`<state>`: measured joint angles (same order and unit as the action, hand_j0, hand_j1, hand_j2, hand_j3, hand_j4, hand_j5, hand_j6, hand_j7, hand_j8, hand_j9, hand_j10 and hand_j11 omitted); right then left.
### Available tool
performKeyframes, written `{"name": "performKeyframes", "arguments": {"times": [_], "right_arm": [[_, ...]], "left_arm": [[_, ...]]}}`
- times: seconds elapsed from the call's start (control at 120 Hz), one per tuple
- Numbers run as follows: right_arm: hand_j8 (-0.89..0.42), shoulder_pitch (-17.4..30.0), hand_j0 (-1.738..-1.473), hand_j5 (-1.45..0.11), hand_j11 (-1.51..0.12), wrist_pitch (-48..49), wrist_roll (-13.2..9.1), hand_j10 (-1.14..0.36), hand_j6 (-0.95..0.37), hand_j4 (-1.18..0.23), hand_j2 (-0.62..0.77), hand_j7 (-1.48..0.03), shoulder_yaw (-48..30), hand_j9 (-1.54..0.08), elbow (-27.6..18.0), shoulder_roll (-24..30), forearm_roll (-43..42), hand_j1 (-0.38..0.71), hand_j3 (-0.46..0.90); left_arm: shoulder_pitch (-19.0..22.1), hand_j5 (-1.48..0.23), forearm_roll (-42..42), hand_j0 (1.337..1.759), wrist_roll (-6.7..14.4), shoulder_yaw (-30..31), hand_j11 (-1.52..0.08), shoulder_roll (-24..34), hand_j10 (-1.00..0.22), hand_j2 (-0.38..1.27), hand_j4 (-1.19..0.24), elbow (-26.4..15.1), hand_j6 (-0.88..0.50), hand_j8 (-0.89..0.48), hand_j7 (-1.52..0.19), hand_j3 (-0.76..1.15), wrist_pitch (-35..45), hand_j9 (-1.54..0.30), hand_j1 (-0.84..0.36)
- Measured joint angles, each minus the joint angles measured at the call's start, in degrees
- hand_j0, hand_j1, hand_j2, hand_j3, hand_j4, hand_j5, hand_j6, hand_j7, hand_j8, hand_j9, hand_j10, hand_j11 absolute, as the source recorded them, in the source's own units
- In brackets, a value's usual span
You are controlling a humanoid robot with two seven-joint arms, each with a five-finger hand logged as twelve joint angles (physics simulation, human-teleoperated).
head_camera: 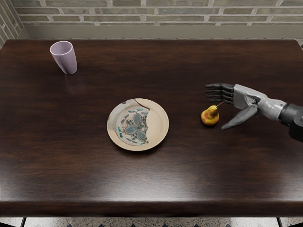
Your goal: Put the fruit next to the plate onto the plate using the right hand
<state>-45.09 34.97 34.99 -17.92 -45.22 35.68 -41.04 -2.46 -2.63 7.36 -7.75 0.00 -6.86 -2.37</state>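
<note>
The right hand's four fingers [218, 91] are stretched out flat and close together, pointing left, with the thumb [239, 119] splayed away toward the near side, so the grasp is wide and holds nothing. In the gap between fingers and thumb sits the pear [210, 116], yellow with a reddish blush, standing on the table with its thin stem tilted up toward the fingertips. The stem tip comes very near the lowest finger, though I cannot tell whether they touch; the thumb ends just right of the fruit. Behind the fingers, the grey right hand [241, 100] runs back into a wrist and dark forearm that comes in from the right edge. The pear is not on the plate [161, 124]; it rests on the bare wood to the right of it, clearly apart from the rim. The plate is round and cream-coloured, with a blue-green pattern across its left half, and lies near the middle of the dark wooden table [189, 179]. Far off in the far left corner stands a lilac cup [64, 56], upright. A brick wall [142, 12] runs along the far side.
</note>
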Motion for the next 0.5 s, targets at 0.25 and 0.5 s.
{"name": "performKeyframes", "arguments": {"times": [0.25, 0.5], "right_arm": [[-0.25, 0.1, -1.658, -0.33, -0.33, 0.0, 0.0, -0.25, -0.25, -0.25, -0.05, -0.33, -0.2, -0.33, 0.8, -1.3, 0.1, -0.05, 0.0], [-0.27, 0.1, -1.658, -0.35, -0.35, 0.0, 0.0, -0.27, -0.27, -0.27, -0.05, -0.35, 0.0, -0.35, 3.0, -3.6, 0.0, -0.03, 0.0]], "left_arm": [[0.0, 0.0, 0.0, 1.658, 0.0, 0.0, 0.0, 0.0, 0.0, 0.0, 0.0, 0.0, 0.0, 0.0, 0.0, 0.0, 0.0, 0.0, 0.35], [0.0, 0.0, 0.0, 1.658, 0.0, 0.0, 0.0, 0.0, 0.0, 0.0, 0.0, 0.0, 0.0, 0.0, 0.0, 0.0, 0.0, 0.0, 0.35]]}}
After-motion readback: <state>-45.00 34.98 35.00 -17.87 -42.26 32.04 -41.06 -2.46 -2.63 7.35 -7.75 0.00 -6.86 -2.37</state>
